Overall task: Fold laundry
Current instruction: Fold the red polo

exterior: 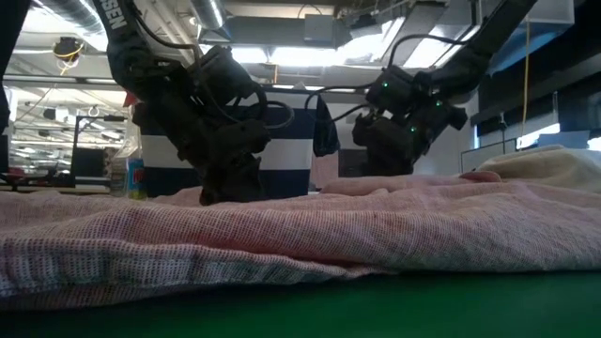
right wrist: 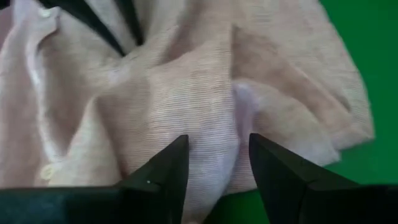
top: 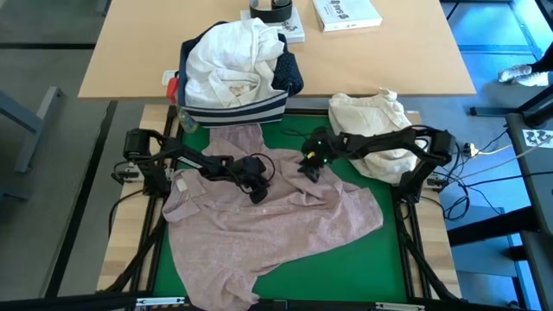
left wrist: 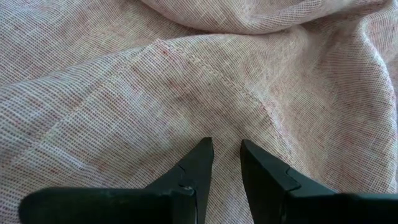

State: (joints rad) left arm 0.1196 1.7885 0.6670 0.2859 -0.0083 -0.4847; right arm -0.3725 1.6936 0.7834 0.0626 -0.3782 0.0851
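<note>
A pale pink top lies spread and rumpled on the green mat. My left gripper slants down over the top's middle, next to a stitched seam. Its fingers are a narrow gap apart, with flat cloth showing between them. My right gripper is open over the top's far right part. Its fingers stand on either side of a raised fold close to the cloth's edge. A white shirt and a navy dotted shirt are heaped in the striped bin. My left gripper slants down from above onto a flat single stretch of the pink top; I cannot tell whether its fingertips touch the cloth. My right gripper comes down at a slant astride the raised fold; I cannot tell whether its fingers touch it.
The navy bin with white stripes stands at the mat's far edge. A cream-beige bundle lies at the far right, under the right arm. A book and a tape roll sit on the wooden table beyond. Bare green mat shows at the near right.
</note>
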